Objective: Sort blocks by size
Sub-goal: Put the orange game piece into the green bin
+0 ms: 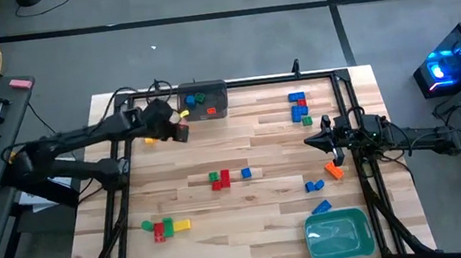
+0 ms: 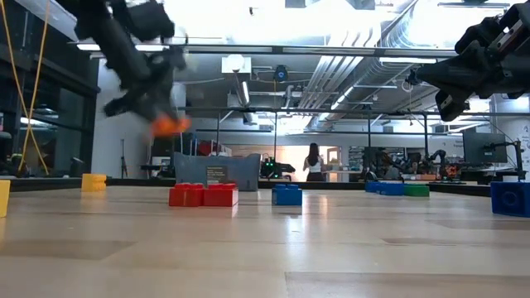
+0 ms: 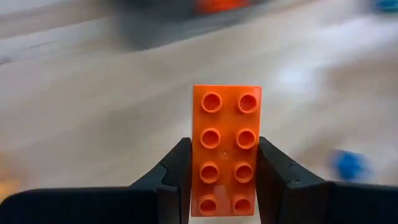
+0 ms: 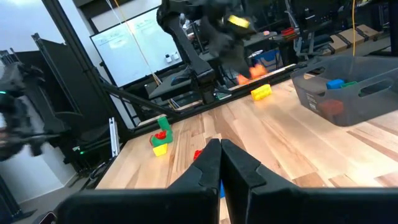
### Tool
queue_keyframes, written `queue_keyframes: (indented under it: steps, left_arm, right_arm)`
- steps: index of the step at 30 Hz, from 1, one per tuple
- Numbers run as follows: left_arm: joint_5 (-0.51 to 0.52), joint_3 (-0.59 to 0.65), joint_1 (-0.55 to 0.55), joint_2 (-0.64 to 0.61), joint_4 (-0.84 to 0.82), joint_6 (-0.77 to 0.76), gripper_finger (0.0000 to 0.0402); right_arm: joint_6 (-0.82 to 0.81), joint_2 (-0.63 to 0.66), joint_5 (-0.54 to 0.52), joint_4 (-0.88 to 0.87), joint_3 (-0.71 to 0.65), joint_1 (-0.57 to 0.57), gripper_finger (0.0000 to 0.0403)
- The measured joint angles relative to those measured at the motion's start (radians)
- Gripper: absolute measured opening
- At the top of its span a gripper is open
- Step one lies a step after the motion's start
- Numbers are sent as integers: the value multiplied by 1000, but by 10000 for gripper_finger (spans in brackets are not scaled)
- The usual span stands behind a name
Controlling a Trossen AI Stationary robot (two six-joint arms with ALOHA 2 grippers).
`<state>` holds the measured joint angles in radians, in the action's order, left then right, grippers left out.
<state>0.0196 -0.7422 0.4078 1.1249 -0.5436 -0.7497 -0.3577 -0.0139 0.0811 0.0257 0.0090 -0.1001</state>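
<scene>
My left gripper hangs over the table's far left, just left of the dark grey bin, shut on a long orange block. In the low view that orange block is well above the wood. A yellow block lies on the table below the arm. Other blocks lie in groups: red, green and blue in the middle, green, red and yellow near left, blue, red and green far right. My right gripper waits at the right edge, shut and level. My left gripper pinches the orange block's two long sides between its two fingers, on the half nearer the wrist. The fingers slant down and lie along the block, whose far half sticks out ahead of them. The block is lifted clear, studs facing the wrist camera.
The grey bin holds a few blocks. A teal tray stands at the near right. An orange block and two blue blocks lie near the right arm. Black frame rails run along the table's sides.
</scene>
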Motion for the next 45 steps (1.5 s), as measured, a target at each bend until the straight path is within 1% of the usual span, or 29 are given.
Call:
queue_keyframes:
  steps: [2, 5, 8, 10, 11, 13, 16, 20, 24, 27, 30, 33, 38, 41, 43, 45]
  left_arm:
    - [-30, -1, -82, -2, 120, -27, 88]
    - [-59, -1, -186, 48, 346, -48, 88]
    - [-92, -10, -263, 139, 592, -39, 88]
    - [-121, -60, -306, 220, 687, -19, 88]
    - [-134, -93, -327, 259, 709, 0, 88]
    - [-155, -178, -370, 339, 731, 42, 88]
    - [-160, -332, -440, 454, 736, 114, 88]
    - [-129, -556, -525, 618, 738, 174, 88]
    - [-89, -764, -595, 779, 737, 177, 88]
    - [-81, -889, -634, 887, 734, 145, 88]
    - [-80, -981, -667, 976, 733, 134, 88]
    - [-80, -1047, -696, 1044, 732, 133, 88]
    - [-93, -1121, -737, 1142, 812, 139, 88]
    - [-90, -1165, -754, 1207, 841, 192, 88]
    - [-61, -1197, -763, 1256, 842, 225, 88]
    - [-5, -1223, -767, 1299, 836, 267, 97]
  right_arm:
    - [0, 0, 0, 0, 0, 0, 1]
    - [0, 0, 0, 0, 0, 0, 1]
    - [0, 0, 0, 0, 0, 0, 1]
    - [0, 0, 0, 0, 0, 0, 1]
    - [0, 0, 0, 0, 0, 0, 1]
    - [0, 0, 0, 0, 0, 0, 1]
    - [0, 0, 0, 0, 0, 0, 1]
    - [0, 0, 0, 0, 0, 0, 1]
    - [0, 0, 0, 0, 0, 0, 1]
    - [0, 0, 0, 0, 0, 0, 1]
    - [0, 0, 0, 0, 0, 0, 1]
    - [0, 0, 0, 0, 0, 0, 1]
    - [0, 0, 0, 0, 0, 0, 1]
    - [0, 0, 0, 0, 0, 0, 1]
    - [0, 0, 0, 0, 0, 0, 1]
    - [0, 0, 0, 0, 0, 0, 1]
